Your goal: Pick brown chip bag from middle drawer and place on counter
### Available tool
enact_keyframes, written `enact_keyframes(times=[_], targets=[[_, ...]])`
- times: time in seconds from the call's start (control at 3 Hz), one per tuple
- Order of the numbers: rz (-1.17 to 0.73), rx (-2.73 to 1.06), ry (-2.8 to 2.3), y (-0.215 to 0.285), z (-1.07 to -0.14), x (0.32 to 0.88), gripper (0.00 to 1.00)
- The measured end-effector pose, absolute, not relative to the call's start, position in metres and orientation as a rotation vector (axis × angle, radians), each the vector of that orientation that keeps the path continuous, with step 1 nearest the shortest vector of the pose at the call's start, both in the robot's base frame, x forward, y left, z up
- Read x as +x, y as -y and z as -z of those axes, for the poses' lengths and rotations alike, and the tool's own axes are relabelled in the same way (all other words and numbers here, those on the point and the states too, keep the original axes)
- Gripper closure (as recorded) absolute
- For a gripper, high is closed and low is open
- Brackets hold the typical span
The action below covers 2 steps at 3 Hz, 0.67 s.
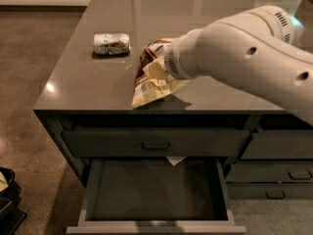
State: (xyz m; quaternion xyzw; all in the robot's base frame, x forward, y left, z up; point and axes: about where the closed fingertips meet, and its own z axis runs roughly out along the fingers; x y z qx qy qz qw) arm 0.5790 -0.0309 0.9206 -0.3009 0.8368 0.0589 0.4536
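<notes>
The brown chip bag [148, 80] is crumpled and tilted over the counter [88, 77], its pale end close to the front edge and a shadow beneath it. My gripper [165, 68] is at the bag's upper right side, hidden behind the thick white wrist of my arm [244, 53]. The middle drawer [156, 192] stands pulled open below the counter, and its dark floor is bare.
A small white-and-green can [112, 43] lies on its side on the counter's left part. A closed drawer with a slot handle [156, 145] sits above the open one. More closed drawers [274, 180] are to the right. A dark object [7, 195] stands on the floor at the lower left.
</notes>
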Motion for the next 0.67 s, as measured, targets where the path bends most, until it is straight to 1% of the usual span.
enact_keyframes(times=[0.33,0.67], targets=[[-0.128,-0.783,-2.043,0.0293,-0.9240,0.5801,0.00],[-0.128,-0.783,-2.043,0.0293,-0.9240,0.5801,0.00]])
